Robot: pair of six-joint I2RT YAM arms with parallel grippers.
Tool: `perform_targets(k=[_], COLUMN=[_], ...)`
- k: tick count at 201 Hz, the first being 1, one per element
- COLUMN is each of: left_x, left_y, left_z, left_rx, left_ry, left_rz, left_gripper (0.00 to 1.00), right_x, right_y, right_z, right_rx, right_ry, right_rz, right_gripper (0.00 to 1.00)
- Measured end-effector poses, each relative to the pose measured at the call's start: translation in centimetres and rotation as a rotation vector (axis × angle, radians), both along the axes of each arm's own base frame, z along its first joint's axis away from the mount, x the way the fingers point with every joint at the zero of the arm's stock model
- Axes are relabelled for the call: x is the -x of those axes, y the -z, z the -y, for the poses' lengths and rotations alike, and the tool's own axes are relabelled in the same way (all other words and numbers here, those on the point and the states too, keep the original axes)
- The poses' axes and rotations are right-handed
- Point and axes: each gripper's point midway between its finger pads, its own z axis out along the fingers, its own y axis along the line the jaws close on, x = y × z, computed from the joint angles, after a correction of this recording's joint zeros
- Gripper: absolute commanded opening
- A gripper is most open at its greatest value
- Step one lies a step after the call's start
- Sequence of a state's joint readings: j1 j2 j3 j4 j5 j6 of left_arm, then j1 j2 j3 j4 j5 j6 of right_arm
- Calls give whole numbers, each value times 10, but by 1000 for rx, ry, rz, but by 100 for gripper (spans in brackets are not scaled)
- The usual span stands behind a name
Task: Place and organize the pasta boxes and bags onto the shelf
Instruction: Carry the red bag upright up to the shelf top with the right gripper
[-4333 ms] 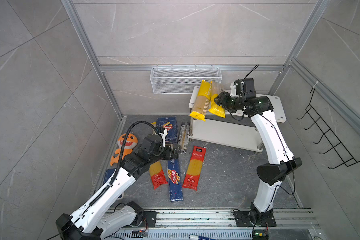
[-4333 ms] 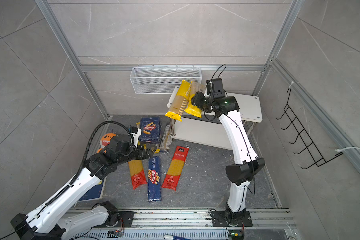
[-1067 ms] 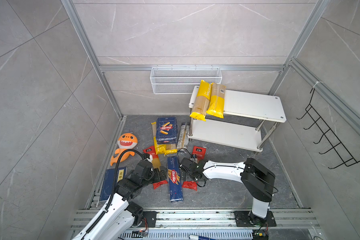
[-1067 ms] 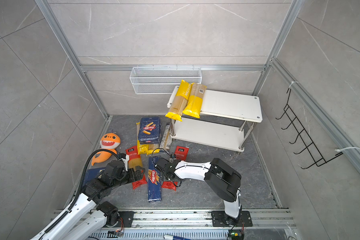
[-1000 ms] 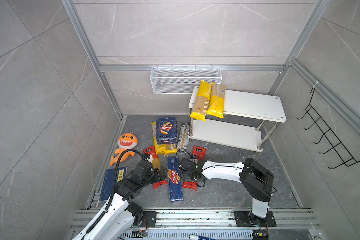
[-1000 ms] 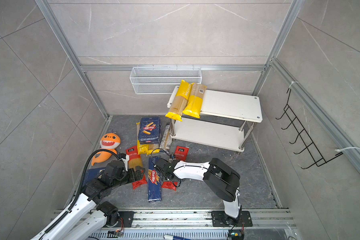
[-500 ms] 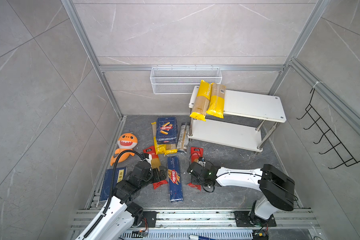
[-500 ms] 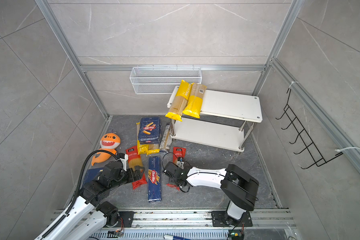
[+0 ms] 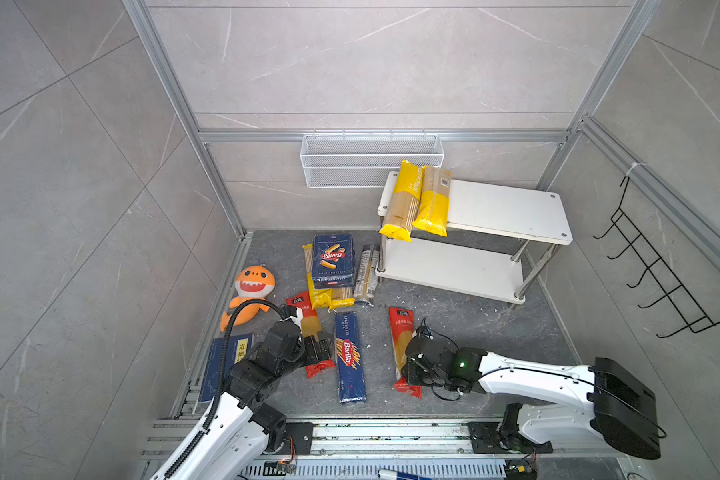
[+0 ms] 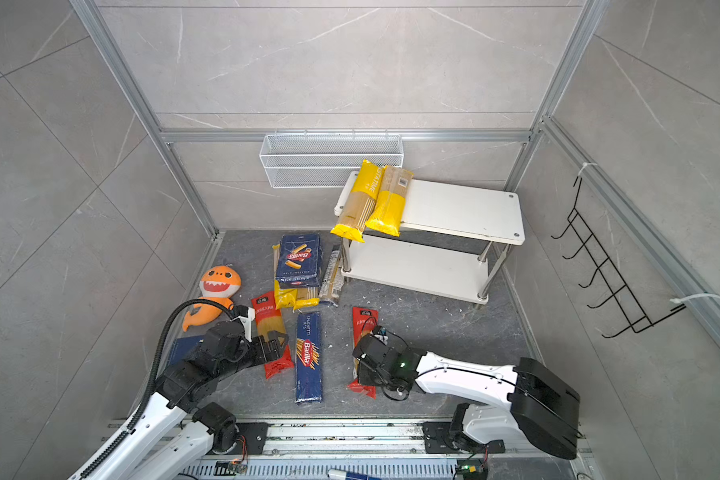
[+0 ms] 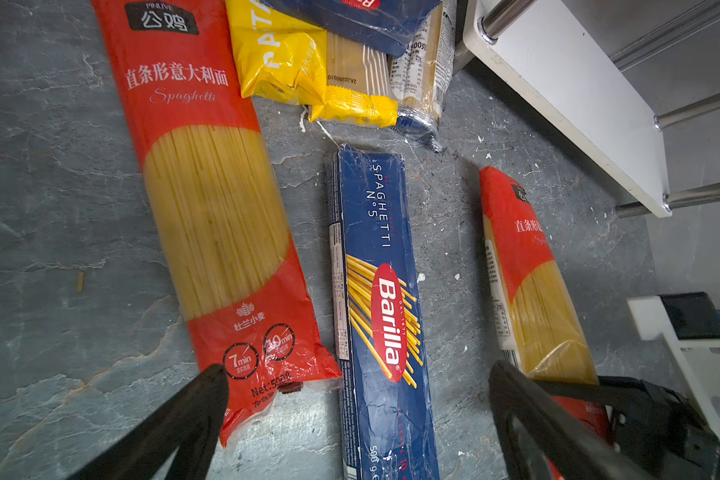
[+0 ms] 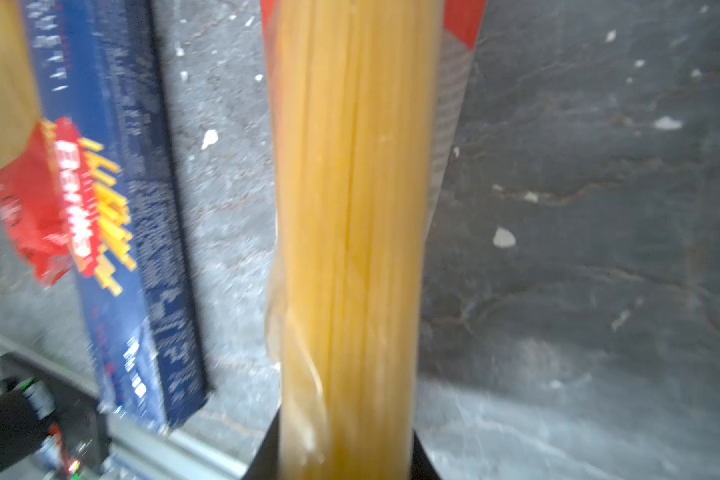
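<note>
Change: jaws of right gripper (image 9: 406, 368), wide a second ago, now clamped across red-ended spaghetti bag (image 9: 402, 332).
Grip spot: toward the bag's near end rather than its middle; probably some droop at the far end on lifting.
Bag position: on grey floor (image 9: 454, 324), right of long Barilla box (image 9: 350, 357), near end swung further from that box than a second ago; lifted or not, cannot tell.
Right wrist view: blurred, pasta strands running straight out from between the fingers.
Left gripper (image 9: 320, 351): fully released, empty, hovering low over second red-ended bag (image 9: 308, 328).
Shelf (image 9: 504, 208): two yellow bags (image 9: 408, 199) at the left end of the top tier, overhanging its front edge.
Floor pile: wide Barilla box (image 9: 332, 259) lying on yellow packs (image 9: 329, 297), clear printed bag (image 9: 366, 270) just beside.
Meaning: pick apparently secured, ready for the carry to the shelf; both boxes and several bags not yet shelved.
</note>
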State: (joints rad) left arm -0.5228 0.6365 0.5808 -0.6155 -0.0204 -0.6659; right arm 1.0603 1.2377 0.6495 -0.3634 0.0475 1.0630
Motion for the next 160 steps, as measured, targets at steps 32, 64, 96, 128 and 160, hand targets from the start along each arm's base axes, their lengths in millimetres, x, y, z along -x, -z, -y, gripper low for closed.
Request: perform_targets(k=[32, 64, 96, 128, 160], left_x=[-4, -9, -15, -22, -26], left_y=[3, 7, 0, -8, -9], left_z=[3, 6, 10, 14, 16], left_rx=[-11, -24, -21, -13, -14], left_ry=[3, 3, 3, 4, 6], left_rz=[-25, -49, -43, -27, -28], left_gripper=[100, 100, 100, 100, 100], right_x=[7, 16, 29, 38, 41], right_y=[-41, -71, -86, -116, -157], right_z=[8, 25, 53, 85, 117], right_rx=[-106, -174, -175, -192, -208], right_ry=[-8, -7, 3, 30, 65], right_rz=[49, 89, 104, 156, 244], right_gripper=[5, 4, 4, 4, 5])
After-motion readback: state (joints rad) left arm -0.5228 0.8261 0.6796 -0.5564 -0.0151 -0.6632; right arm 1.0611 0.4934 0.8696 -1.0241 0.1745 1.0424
